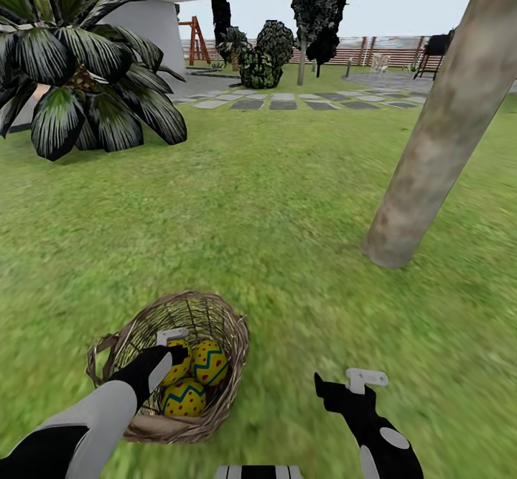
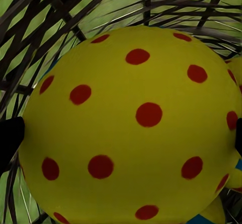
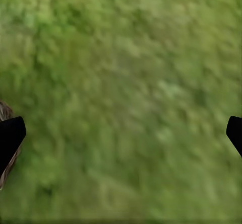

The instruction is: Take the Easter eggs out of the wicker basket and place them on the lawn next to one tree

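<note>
Left gripper [image 1: 174,350] reaches into the wicker basket [image 1: 215,414].
Its fingers straddle a dotted egg [image 2: 133,126] (long axis unclear, contact uncertain); right gripper [image 1: 343,382] hangs spread above lawn [image 1: 287,206].

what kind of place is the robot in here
Most likely a home's back garden: a broad green grass lawn, grey stone paving slabs leading past dark shrubs, and a brown slatted wooden fence beside a white house wall.
</note>
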Robot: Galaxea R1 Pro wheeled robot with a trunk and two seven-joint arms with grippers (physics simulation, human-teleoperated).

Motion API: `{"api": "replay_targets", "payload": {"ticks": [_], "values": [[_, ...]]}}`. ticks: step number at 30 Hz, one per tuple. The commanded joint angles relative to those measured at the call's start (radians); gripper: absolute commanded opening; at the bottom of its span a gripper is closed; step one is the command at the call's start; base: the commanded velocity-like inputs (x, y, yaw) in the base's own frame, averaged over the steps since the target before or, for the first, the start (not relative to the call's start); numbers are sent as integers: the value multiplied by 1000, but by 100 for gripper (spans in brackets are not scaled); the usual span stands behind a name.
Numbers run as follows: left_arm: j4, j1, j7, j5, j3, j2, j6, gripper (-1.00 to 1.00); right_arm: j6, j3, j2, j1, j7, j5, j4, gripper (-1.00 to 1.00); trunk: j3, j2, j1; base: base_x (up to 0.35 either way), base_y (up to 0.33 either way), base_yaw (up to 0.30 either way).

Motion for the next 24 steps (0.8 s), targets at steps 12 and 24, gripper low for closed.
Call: {"api": "replay_targets", "payload": {"ticks": [12, 24], "values": [[-1, 1, -8, 22, 3, -3, 8, -100, 5, 1, 0, 0, -8, -6, -1, 100, -1, 0, 0, 0, 0, 0], [-2, 1, -10, 23, 8, -3, 19, -100, 5, 1, 0, 0, -8, -6, -1, 100, 3, 0, 0, 0, 0, 0]]}}
